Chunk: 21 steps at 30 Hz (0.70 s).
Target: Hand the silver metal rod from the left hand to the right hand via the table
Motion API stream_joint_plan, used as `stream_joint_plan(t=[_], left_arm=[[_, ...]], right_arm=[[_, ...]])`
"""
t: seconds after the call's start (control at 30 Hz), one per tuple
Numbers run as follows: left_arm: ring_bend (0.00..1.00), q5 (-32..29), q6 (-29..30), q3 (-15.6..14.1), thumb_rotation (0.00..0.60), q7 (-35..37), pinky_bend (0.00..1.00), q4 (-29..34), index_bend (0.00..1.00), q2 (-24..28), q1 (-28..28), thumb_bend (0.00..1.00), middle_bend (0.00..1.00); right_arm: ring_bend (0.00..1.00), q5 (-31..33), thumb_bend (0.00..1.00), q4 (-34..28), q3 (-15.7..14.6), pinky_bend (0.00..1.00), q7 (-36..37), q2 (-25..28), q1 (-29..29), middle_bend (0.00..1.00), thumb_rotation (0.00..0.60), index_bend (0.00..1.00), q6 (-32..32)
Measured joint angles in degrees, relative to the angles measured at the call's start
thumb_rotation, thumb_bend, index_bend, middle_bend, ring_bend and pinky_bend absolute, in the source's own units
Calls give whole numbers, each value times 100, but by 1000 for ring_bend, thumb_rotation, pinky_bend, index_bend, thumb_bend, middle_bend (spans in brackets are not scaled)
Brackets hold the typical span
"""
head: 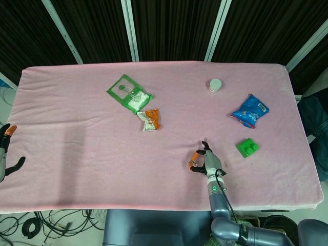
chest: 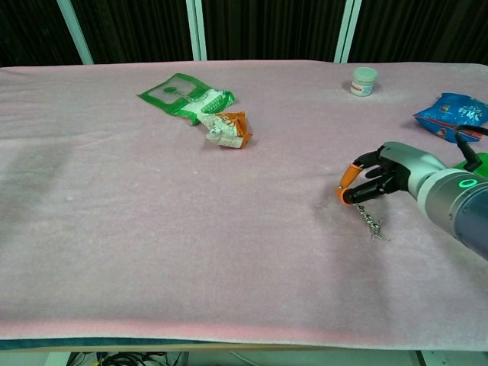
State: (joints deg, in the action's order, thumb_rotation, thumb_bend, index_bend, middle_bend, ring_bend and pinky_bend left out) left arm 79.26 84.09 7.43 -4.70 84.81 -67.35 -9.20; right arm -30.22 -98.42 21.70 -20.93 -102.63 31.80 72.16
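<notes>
The silver metal rod (chest: 370, 223) is short and twisted. It hangs slanting down from the orange-tipped fingers (chest: 349, 185) of my right hand (chest: 385, 177), which pinches its upper end. Its lower tip is at or just over the pink cloth; I cannot tell if it touches. In the head view the right hand (head: 205, 161) is near the table's front edge, right of centre, and it hides most of the rod. My left hand (head: 5, 152) hangs off the table's left edge, fingers apart, holding nothing.
A green packet (head: 129, 92) and an orange-white wrapper (head: 150, 119) lie left of centre. A white jar (head: 215, 84), a blue bag (head: 250, 110) and a green block (head: 247, 147) sit on the right. A small metal clip (head: 226, 164) lies right of the right hand.
</notes>
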Motion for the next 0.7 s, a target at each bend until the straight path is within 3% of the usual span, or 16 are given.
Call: stream_joint_plan(t=[0.4, 0.7], left_arm=[[0, -6, 10, 6, 600, -44, 0, -1, 133, -15, 3, 240, 58], [0, -12, 12, 14, 600, -32, 0, -7, 133, -12, 7, 239, 57]], right_arm=[[89, -23, 374, -28, -37, 205, 129, 62, -80, 21, 600, 591, -37], [89, -83, 374, -219, 116, 205, 73, 249, -55, 21, 600, 592, 82]])
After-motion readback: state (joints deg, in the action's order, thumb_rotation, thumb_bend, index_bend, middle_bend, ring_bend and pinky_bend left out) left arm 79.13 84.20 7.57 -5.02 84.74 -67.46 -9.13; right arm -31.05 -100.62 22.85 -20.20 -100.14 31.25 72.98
